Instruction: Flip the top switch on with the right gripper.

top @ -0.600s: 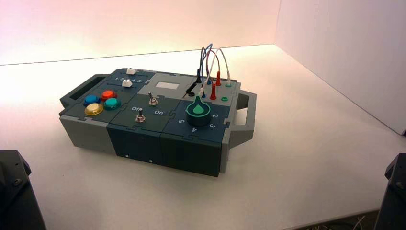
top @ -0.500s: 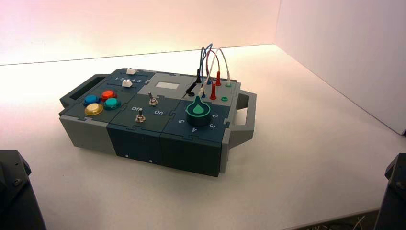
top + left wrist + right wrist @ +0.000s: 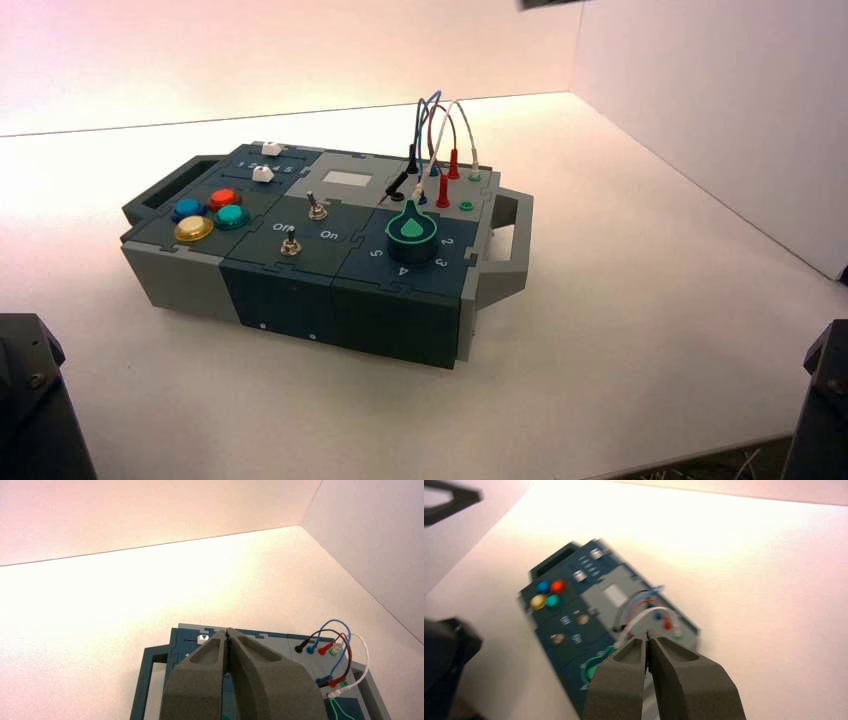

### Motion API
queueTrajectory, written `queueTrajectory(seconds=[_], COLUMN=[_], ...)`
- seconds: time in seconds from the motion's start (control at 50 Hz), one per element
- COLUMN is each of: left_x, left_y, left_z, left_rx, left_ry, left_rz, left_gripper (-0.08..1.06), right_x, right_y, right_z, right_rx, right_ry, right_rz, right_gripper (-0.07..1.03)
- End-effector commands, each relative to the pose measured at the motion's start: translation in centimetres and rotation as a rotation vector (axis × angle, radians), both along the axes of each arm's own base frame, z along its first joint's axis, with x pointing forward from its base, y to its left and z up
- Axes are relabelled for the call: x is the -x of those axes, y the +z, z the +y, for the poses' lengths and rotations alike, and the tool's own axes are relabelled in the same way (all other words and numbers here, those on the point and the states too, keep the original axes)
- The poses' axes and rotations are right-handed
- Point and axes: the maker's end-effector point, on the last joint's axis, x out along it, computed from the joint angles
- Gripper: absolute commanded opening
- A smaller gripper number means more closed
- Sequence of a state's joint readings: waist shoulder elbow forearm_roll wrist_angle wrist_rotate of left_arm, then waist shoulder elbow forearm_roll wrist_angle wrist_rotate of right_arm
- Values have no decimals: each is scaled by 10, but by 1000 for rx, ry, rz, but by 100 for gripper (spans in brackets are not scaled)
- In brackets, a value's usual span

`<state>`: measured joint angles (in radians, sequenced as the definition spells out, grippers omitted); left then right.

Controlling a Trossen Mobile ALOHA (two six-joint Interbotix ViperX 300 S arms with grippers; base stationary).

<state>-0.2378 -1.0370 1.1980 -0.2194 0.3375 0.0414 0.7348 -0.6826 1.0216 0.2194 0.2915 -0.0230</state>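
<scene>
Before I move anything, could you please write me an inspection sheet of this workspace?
Surface: white table under the box.
Job's things: top switch, silver lever, beyond the black-tipped toggle.
Clutter: thin strands past the near right table edge.
Grippers: left gripper and right gripper both raised, shut, facing the box.
Cables: white wire arching over sockets.
Surroundings: pale walls behind and right.

four buttons [image 3: 194, 228], two sliders [image 3: 263, 174]

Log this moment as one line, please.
right end effector: above box, fingers shut | left end effector: idle above box | top switch: untouched
</scene>
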Motion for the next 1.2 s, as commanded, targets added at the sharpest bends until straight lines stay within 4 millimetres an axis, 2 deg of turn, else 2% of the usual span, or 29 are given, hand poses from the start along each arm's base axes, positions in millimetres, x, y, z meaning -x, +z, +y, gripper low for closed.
queueTrajectory(seconds=[0.02, 0.28, 0.76, 0.92, 1.2], left_x=[-3, -2, 6, 11, 8], left_y=[6, 4, -15, -22, -26], left_z=[-1, -1, 1, 11, 32], left_rx=[4, -3, -20, -21, -20], left_ry=[-1, -4, -8, 32, 133], left_rz=[-16, -12, 34, 22, 32], left_gripper=[-3, -3, -3, -3, -3], right_x=[-1, -5, 3, 5, 2], right_y=[10, -5, -1, 0, 6], right_z=[32, 67, 128, 142, 151], right_rx=[-26, -9, -20, -27, -43], right_ry=[66, 115, 213, 230, 234], right_rz=[-18, 8, 37, 47, 35], right_gripper=[-2, -2, -2, -2, -2])
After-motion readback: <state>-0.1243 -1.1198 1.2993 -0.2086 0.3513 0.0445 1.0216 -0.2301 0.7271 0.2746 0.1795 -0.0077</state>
